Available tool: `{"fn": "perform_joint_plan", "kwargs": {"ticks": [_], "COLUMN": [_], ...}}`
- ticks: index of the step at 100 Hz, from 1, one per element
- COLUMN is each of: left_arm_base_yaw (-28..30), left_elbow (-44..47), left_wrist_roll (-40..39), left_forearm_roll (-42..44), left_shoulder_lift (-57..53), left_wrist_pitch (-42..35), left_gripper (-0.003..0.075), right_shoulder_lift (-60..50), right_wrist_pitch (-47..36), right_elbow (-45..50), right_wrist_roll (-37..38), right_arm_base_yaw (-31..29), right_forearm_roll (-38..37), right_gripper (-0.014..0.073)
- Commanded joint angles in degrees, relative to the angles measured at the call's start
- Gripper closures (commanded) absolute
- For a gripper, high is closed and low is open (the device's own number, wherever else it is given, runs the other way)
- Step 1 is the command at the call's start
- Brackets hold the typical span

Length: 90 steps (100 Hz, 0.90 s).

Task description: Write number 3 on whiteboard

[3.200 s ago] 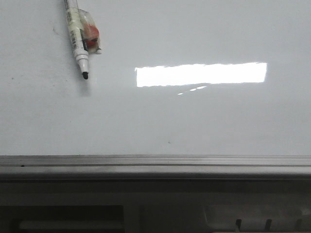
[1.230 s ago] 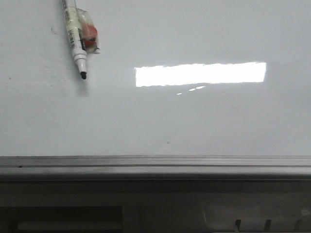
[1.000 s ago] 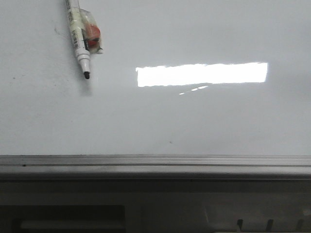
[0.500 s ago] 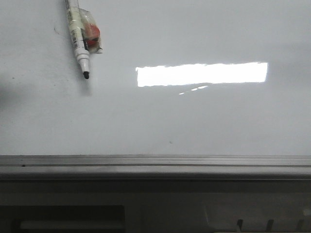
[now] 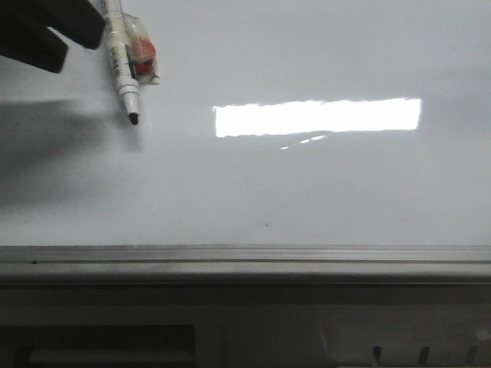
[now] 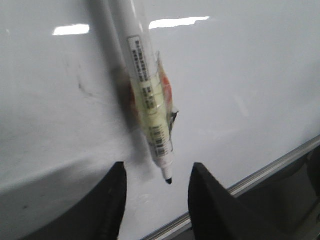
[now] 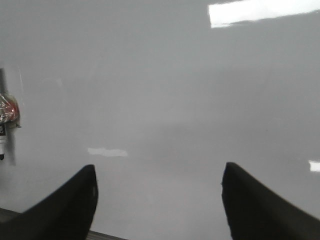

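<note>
left hand (image 5: 54, 31) has moved in beside marker (image 5: 123, 57), fingers apart.

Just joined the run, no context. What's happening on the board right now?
The left gripper is open over the marker, which lies uncapped on the whiteboard, its black tip between the open fingers in the left wrist view. It has not closed on it. The right gripper is also open, over bare board. No number is visible on the board, only a faint smudge near the marker.
</note>
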Motion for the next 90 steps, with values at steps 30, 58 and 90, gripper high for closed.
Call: {"fn": "perform_joint_plan", "kwargs": {"ticks": [30,58,90], "left_arm_base_yaw": [-2.3,-2.3,-18.5], "left_elbow": [-2.0,-2.0,-10.0], "left_wrist_roll": [-1.8,-1.7,30.6], "left_forearm_roll": [-3.4,-3.4,-1.8], "left_shoulder_lift": [7.2,11.3,1.9], "left_wrist_pitch": [-10.0,-11.1,0.4], "left_gripper": [0.0461,0.0738,0.0741], "right_shoulder_lift": [1.0,1.0,8.5], "right_wrist_pitch": [-3.6,-3.6,10.7], "right_elbow": [-1.9,-1.9,-12.5], "right_wrist_roll": [-0.8,-0.8,-35.7], "right_arm_base_yaw": [0.0,0.0,6.7], "right_forearm_roll": [1.2,1.3,26.1], "right_gripper": [0.0121,0.0121,0.0121]}}
